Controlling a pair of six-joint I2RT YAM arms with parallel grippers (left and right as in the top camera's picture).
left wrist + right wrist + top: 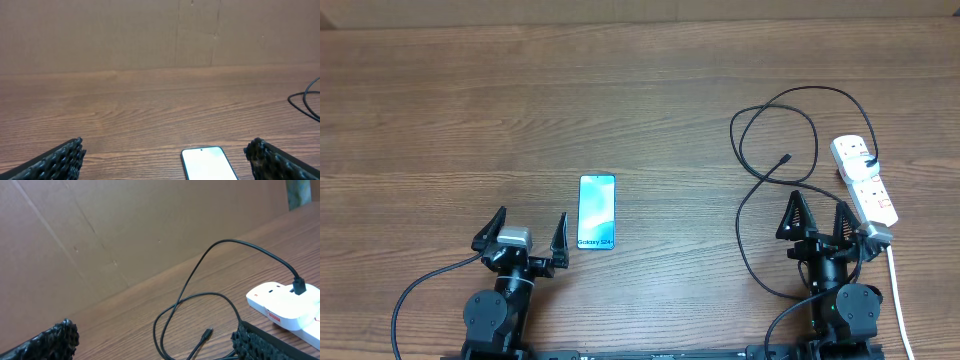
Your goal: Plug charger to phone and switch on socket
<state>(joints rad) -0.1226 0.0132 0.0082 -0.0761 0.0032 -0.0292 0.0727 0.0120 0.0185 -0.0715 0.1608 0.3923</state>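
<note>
Overhead view shows both arms folded low at the bottom edge, each pincer pointing up the frame. The left gripper and the right gripper both stand spread wide and hold nothing. Just to the upper right of the left gripper lies the phone, flat on the table, with its long axis running up the frame. The connector tip lies free, a little above and left of the right gripper, on a diagonal axis and well apart from the phone. I judge the right arm should take it. Farther right is the socket, with the charger already plugged into it.
</note>
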